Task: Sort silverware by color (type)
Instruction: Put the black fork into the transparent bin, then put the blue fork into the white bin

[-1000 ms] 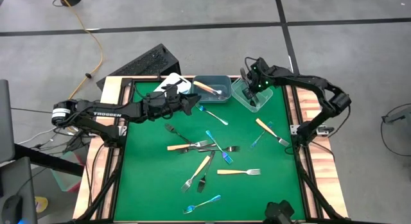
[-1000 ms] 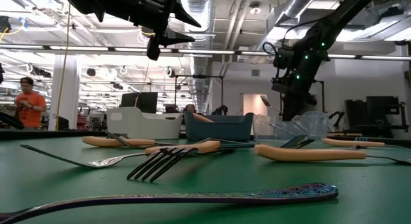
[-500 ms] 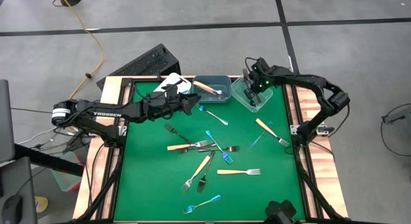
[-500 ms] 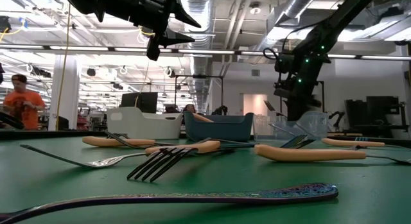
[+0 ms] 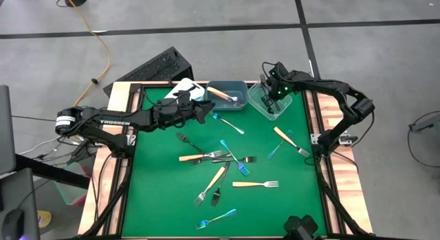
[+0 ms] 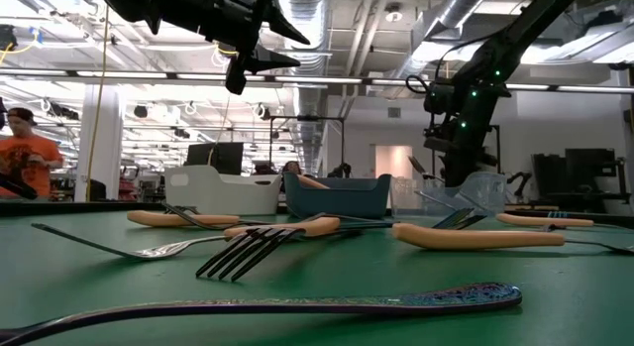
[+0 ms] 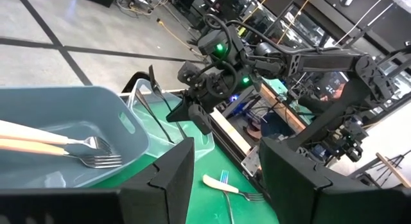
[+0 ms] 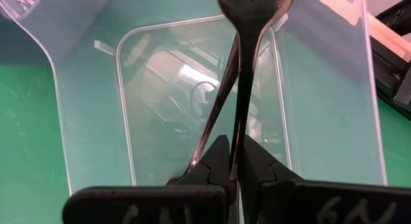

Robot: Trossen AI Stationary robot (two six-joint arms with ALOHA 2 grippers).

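My right gripper (image 5: 267, 90) hangs over the clear bin (image 5: 269, 102) at the table's far right and is shut on a thin dark utensil (image 8: 243, 89). A second dark utensil (image 8: 215, 115) lies in that bin. My left gripper (image 5: 206, 111) is open and hovers above the mat just left of the grey-blue bin (image 5: 228, 95), which holds two orange-handled forks (image 7: 45, 144). Several forks with orange (image 5: 199, 157), blue (image 5: 227, 122) and black (image 5: 184, 138) handles lie flat on the green mat. My right gripper pinches the dark utensil's narrow shaft (image 8: 239, 144) between its two fingertips (image 8: 218, 160), coming from above and pointing down into the clear bin. The utensil runs on from the fingers, its wide end (image 8: 253, 6) farthest from them. Whether that end touches the bin cannot be told.
A white bin (image 5: 187, 89) stands at the far left, next to the grey-blue one. An orange fork (image 5: 285, 138) and a blue one (image 5: 275, 147) lie near the right edge, another blue one (image 5: 218, 217) near the front. A person in orange (image 6: 25, 163) is in the room behind.
My right gripper, still shut on the dark utensil, has edged a little toward the table's right above the clear bin. The person in orange has walked leftward in the background.
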